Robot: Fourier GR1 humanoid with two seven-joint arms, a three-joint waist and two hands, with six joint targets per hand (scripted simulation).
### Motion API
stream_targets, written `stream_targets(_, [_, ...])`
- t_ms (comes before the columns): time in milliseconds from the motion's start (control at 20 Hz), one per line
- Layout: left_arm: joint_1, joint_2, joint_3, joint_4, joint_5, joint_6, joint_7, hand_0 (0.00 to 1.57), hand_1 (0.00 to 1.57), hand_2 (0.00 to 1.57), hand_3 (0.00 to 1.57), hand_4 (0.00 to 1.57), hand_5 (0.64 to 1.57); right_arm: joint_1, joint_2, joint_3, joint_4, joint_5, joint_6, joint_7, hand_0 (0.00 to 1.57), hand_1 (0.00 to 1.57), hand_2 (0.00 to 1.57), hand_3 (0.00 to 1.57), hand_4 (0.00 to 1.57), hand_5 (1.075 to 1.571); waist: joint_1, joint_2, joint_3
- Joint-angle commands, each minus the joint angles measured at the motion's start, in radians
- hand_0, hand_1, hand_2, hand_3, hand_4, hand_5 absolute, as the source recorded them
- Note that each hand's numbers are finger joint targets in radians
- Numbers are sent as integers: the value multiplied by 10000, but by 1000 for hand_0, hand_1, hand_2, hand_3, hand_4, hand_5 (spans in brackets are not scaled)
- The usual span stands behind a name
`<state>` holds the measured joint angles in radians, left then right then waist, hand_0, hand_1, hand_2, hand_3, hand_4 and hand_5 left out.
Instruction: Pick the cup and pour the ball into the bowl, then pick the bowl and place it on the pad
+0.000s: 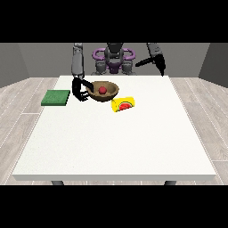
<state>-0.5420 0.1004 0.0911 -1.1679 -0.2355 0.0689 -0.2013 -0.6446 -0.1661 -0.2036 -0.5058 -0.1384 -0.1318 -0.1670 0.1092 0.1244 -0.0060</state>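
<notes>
the pour looks done: the red ball sits inside the brown bowl, and the yellow cup lies on its side on the counter, just beside the bowl toward the near edge. so the step in hand, as i judge it, is picking the bowl.

the robot hand at the view's left is at the bowl's left rim, with its fingers curled toward the rim; whether they already clamp on it i cannot tell. the robot hand at the view's right is raised well apart, above the far right corner of the counter, and how its fingers lie is not clear.

the green pad lies at the counter's left edge, near the far left corner, close to the bowl. the next move calls for a secure hold on the rim, a level lift so the ball stays in, and a short carry leftward.

that path is free of things, but the pad sits right at the edge, so the set-down must not overshoot.
</notes>
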Motion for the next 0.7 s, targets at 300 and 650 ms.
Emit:
stream_targets(300, [689, 620, 747, 774, 357, -6, -766, 0, 0, 0, 0, 0, 1570, -469, -930, 66, -818, -318, 1017, 2420, 1571, 1571, 1571, 1571, 1052, 1553, -984, -664, 57])
stream_targets(650, [727, 295, 439, 305, 159, 389, -1068, 0, 0, 0, 0, 0, 1569, -385, -2730, -1109, -728, -1212, 2184, 2334, 1571, 1571, 1571, 1571, 1062, 1560, -844, 181, 64])
